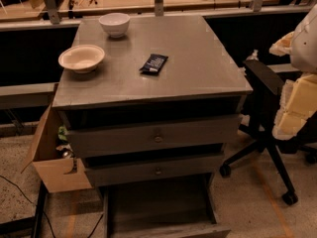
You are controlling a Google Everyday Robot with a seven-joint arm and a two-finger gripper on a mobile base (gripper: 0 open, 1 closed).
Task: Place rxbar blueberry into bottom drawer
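Hand partly in frame at the right edge: open, with the bar lying to its left. Snack bar (154,63) lies flat mid-surface (203,58), long axis diagonal, near-left to far-right, well apart from the nearer bowl (81,58). Bottom drawer (163,202) stands open below the front edge, so the carry likely runs forward and down.

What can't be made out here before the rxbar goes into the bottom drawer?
All in the camera view:
The gripper: partly outside the frame at the right edge, so it cannot be seen whole.
The bottom drawer: open, front panel cut off by the lower edge.
The rxbar blueberry: lies on the cabinet top, lettering too small to read.
The cardboard box: contents mostly hidden behind the cabinet's left side.
The deep white bowl: inside hidden by its own wall.
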